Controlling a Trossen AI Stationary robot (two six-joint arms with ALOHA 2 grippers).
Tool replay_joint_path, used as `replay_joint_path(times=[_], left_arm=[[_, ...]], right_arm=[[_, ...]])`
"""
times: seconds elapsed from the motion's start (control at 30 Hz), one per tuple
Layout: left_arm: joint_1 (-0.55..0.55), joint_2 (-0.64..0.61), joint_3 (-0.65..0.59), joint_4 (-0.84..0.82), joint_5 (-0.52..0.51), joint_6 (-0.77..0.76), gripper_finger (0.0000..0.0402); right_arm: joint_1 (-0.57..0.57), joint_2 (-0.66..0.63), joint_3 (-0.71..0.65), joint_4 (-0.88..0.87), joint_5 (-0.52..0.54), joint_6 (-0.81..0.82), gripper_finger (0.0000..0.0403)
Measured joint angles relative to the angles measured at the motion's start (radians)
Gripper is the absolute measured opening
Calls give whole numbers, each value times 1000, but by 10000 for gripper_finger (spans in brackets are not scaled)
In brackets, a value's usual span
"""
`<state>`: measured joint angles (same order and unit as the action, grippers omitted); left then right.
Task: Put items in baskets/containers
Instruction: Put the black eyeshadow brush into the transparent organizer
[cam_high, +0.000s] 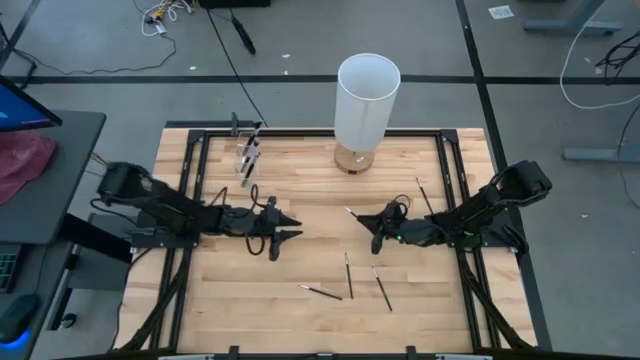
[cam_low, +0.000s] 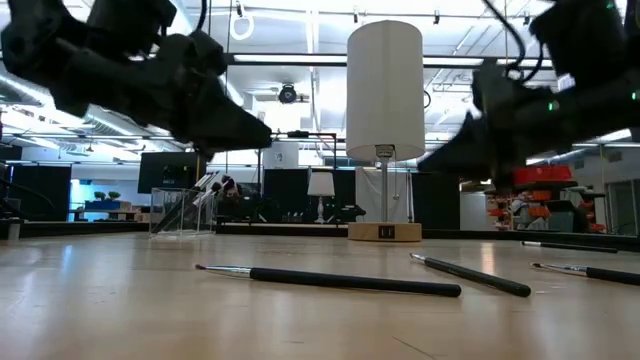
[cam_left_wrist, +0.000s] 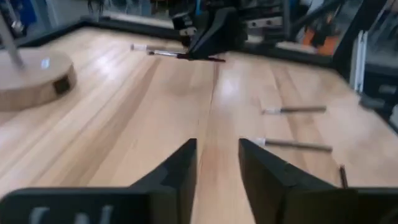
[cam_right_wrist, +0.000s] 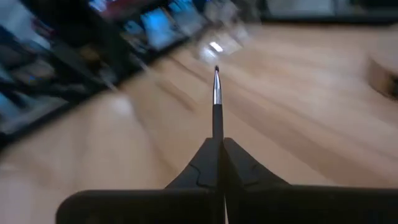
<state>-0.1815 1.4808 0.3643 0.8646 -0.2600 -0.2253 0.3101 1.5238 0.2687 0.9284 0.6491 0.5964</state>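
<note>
Left gripper (cam_high: 291, 227) parted, empty; right gripper (cam_high: 362, 222) clamped, both raised.

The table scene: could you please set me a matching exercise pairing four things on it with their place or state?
Things:
1. left gripper
2. right gripper
3. lamp
4. cup

Place or state:
A. stands at the table's far edge, middle
B. open, holding nothing
C. clear, at the far left, with brushes in it
D. shut on a brush

Pairs: 1-B, 2-D, 3-A, 4-C
</note>
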Motion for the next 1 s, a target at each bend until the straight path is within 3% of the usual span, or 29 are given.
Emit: replay_joint_path(times=[0.17,0.33,0.47,0.63,1.0], left_arm=[[4,210,5,364,-10,7,196],[23,403,86,676,-25,35,243],[24,486,207,698,-13,77,249],[23,503,325,707,107,128,249],[17,469,368,708,109,191,219]], right_arm=[[0,-1,1,234,-68,-152,0],[0,-2,69,279,-159,-268,0],[0,-2,143,262,-247,-349,0],[0,-2,180,261,-316,-388,1],[35,-3,181,223,-328,-400,3]])
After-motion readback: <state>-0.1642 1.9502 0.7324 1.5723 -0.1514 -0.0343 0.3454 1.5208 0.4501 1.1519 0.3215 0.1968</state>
